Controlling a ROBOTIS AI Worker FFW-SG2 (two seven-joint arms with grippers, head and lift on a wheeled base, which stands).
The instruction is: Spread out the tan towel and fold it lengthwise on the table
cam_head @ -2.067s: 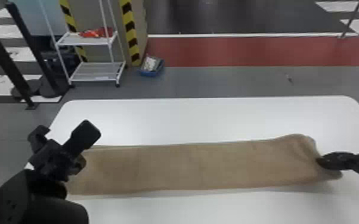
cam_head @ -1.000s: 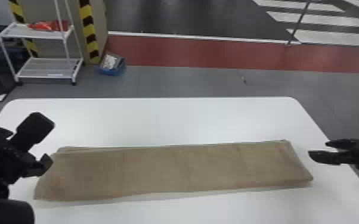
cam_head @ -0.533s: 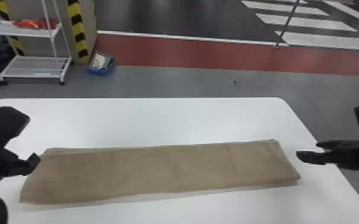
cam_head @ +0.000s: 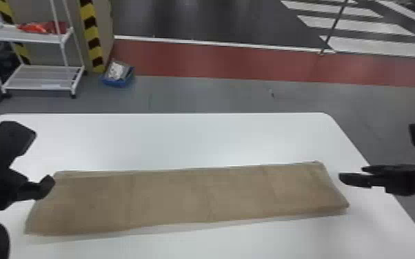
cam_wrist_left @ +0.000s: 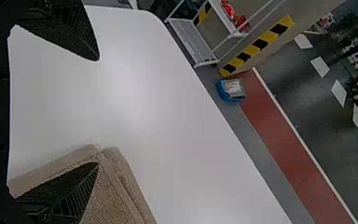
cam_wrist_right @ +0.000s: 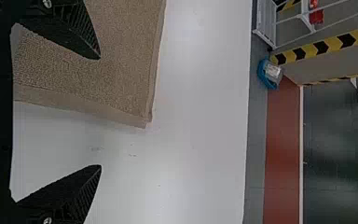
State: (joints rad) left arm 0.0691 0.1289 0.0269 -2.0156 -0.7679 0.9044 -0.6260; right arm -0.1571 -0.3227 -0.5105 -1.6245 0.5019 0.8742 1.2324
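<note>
The tan towel (cam_head: 189, 198) lies flat as a long, narrow folded strip across the white table (cam_head: 182, 141). At its left end is my left gripper (cam_head: 41, 162), over the table. In the left wrist view my left gripper (cam_wrist_left: 98, 112) stands open, one finger over the towel's corner (cam_wrist_left: 116, 186). Just off the towel's right end is my right gripper (cam_head: 353, 174). Seen from the right wrist, my right gripper (cam_wrist_right: 100, 112) is open too, one finger over the towel (cam_wrist_right: 121, 60) and the other over bare table.
Beyond the table's far edge (cam_head: 217, 113) stand a white shelf rack (cam_head: 41, 77) with a red item (cam_head: 41, 27) on it and a blue bin (cam_head: 117, 77) on the floor. A striped pillar (cam_head: 93, 38) rises beside the rack.
The right gripper was at the towel's raised right end and is now apart from it, with that end lying flat. The head view has swung right.
</note>
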